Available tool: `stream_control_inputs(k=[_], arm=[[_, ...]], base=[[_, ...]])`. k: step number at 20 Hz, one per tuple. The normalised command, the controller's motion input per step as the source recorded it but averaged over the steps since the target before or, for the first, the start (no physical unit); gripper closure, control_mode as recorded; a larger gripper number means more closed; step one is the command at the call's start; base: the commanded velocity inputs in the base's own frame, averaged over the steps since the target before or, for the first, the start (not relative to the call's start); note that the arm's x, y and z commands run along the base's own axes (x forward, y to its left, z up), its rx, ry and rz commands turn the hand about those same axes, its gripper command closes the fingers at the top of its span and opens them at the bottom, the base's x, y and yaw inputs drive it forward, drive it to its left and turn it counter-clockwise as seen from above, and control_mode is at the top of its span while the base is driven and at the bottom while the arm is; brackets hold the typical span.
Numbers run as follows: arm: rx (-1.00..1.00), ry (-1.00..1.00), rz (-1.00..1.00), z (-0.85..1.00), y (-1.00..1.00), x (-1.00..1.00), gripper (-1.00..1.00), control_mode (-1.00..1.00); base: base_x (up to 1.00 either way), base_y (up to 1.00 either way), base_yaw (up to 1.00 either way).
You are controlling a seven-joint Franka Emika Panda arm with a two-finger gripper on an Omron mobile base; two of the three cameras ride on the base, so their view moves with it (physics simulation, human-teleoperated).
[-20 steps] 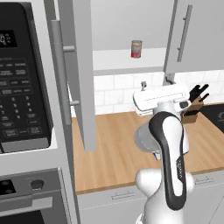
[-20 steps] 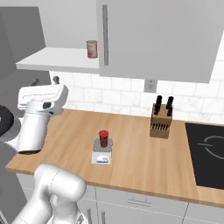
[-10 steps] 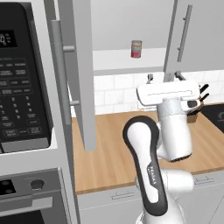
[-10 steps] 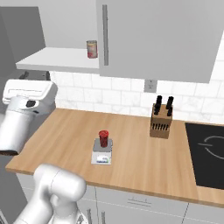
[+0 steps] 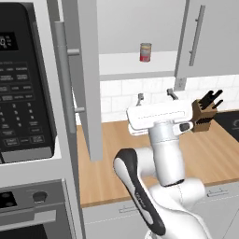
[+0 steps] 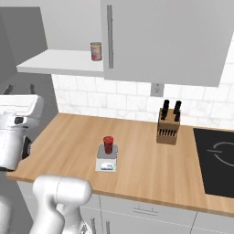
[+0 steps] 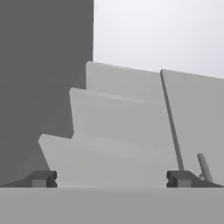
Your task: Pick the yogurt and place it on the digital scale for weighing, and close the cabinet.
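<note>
Since a second ago your arm has swung its hand away from the knife block side and toward the open door, while the yogurt and scale have stayed put. Your claw (image 7: 112, 179) is spread wide with nothing between its fingertips (image 7: 43, 178), and it points up and back at the cabinet (image 5: 205, 42). In the left base view you see the two tips poking up over the white hand, in front of the tiled wall.

Straight ahead of the claw, in the hand view, pale stepped panels rise, with a thin dark seam running down on the right and a short grey bar just beside the right tip. You cannot tell from that view which panel is door and which is shelf.

To the left of the claw in the left base view, the open door (image 5: 86, 79) stands edge-on toward you, its long handle (image 5: 63, 79) facing the microwave (image 5: 23, 84). Between that door edge and the hand there is open air over the bench (image 6: 137, 164). Above the claw, the white shelf carries a red-labelled can (image 5: 145, 52) set back from its front lip.

Well off to the claw's right in the right base view, the yogurt (image 6: 108, 144) stands upright on the digital scale (image 6: 106, 161), with bare bench all round. The knife block (image 6: 168, 125) stands farther right near the wall.
</note>
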Motion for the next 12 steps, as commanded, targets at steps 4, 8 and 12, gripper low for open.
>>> stream_control_inputs(k=[4, 8, 12], arm=[[-0.03, 0.01, 0.02, 0.14, 0.02, -1.00, -1.00, -1.00], [0.00, 0.13, 0.02, 0.30, 0.00, -1.00, -1.00, -1.00], [-0.09, 0.04, -0.01, 0.38, 0.24, -1.00, -1.00, -1.00]], base=[[0.00, 0.00, 0.00], [0.00, 0.00, 0.00], [0.00, 0.00, 0.00]])
